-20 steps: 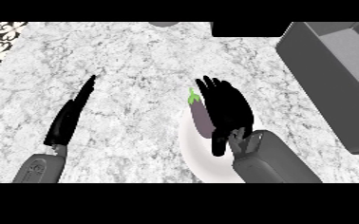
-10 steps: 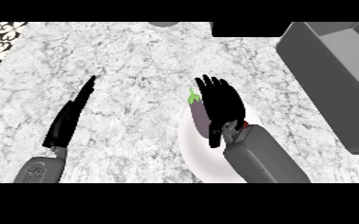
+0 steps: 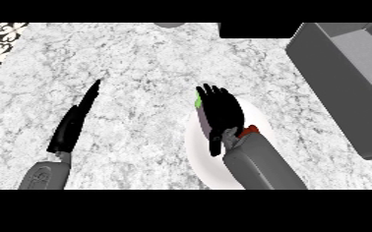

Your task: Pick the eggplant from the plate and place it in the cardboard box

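Observation:
A purple eggplant (image 3: 202, 119) with a green stem end (image 3: 198, 98) lies on a white plate (image 3: 198, 150) at the lower middle of the counter. My right hand (image 3: 224, 110) lies over the eggplant, fingers straight and pointing away from me, thumb hanging down toward the plate. Most of the eggplant is hidden; only its left side and stem show. The box (image 3: 338, 76) looks grey and stands at the right edge, its opening facing up. At the lower left, my left hand (image 3: 73, 123) rests open and edge-on, away from the plate.
A dark block (image 3: 258, 29) stands at the counter's back, left of the box. A small grey object (image 3: 169, 24) peeks in at the top edge, and a patterned item (image 3: 10, 33) at the top left corner. Marble counter stretches between my two hands.
My right hand has moved slightly left and lower over the eggplant, covering more of it. The left hand has stayed still.

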Robot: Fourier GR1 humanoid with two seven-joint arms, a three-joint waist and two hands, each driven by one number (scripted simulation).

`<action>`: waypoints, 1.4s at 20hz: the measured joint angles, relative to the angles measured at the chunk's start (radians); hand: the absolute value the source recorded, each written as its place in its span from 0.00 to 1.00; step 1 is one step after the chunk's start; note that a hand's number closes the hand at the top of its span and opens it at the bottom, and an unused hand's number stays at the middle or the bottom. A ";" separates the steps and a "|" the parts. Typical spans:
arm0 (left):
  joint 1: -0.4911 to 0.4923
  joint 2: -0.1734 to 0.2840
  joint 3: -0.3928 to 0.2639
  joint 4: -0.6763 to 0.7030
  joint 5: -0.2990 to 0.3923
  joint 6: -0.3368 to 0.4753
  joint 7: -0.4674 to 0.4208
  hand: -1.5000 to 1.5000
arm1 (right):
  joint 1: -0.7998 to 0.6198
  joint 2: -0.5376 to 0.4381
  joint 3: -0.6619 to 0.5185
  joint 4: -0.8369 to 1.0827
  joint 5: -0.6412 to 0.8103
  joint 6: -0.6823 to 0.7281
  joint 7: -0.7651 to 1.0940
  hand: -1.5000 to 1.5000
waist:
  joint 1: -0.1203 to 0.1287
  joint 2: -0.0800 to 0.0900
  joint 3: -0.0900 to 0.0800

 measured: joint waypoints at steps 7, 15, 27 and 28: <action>0.010 -0.006 0.018 -0.066 -0.007 -0.029 0.050 0.50 | 0.018 0.008 -0.006 0.059 0.030 -0.034 -0.053 0.00 | 0.001 0.000 0.000; -0.014 -0.023 0.032 -0.032 -0.027 -0.029 0.038 0.50 | -0.015 -0.010 0.042 0.134 0.096 -0.131 -0.134 1.00 | 0.001 -0.003 -0.001; 0.008 -0.034 0.038 -0.061 -0.038 -0.042 0.045 0.50 | -0.041 -0.015 0.031 0.141 0.267 -0.285 -0.209 1.00 | -0.001 -0.004 -0.001; 0.009 -0.027 0.046 -0.059 -0.036 -0.044 0.044 0.50 | -0.006 -0.054 0.041 0.093 0.261 -0.283 -0.246 1.00 | -0.006 -0.005 -0.001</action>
